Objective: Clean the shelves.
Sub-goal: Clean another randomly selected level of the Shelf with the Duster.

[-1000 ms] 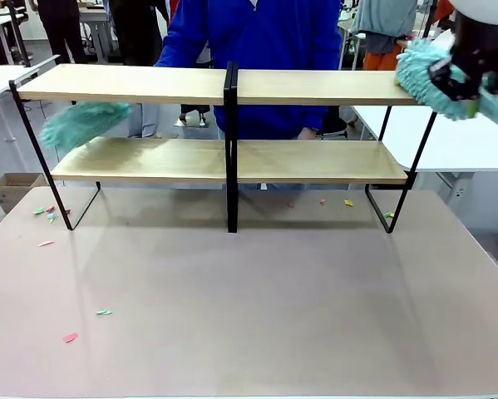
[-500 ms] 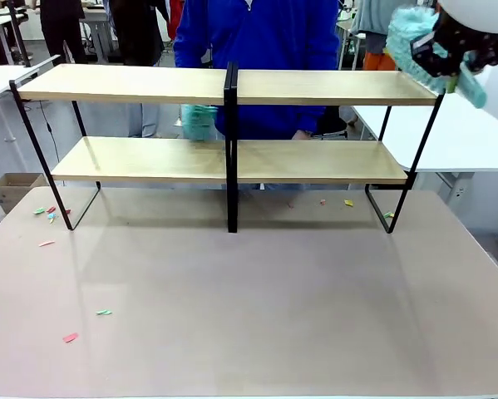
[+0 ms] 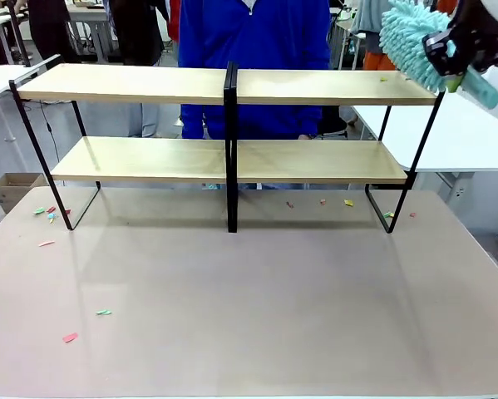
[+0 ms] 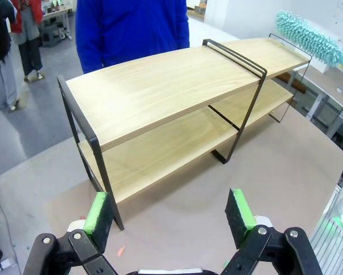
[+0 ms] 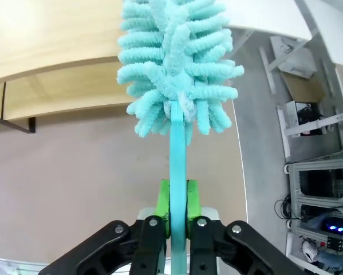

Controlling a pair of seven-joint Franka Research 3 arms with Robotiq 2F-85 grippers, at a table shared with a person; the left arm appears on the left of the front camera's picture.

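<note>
jaws of left gripper spread wide, green pads gripping nothing; gripper hovers over brown tabletop, off left end of two-tier light-wood shelves in thin black frame. shelves stand across far half of tabletop, person in blue top just behind. small coloured paper scraps on tabletop, some by shelf feet. right gripper raised beyond upper board's right end, clenched on handle of fluffy teal duster; head over board corner, contact unclear.
</note>
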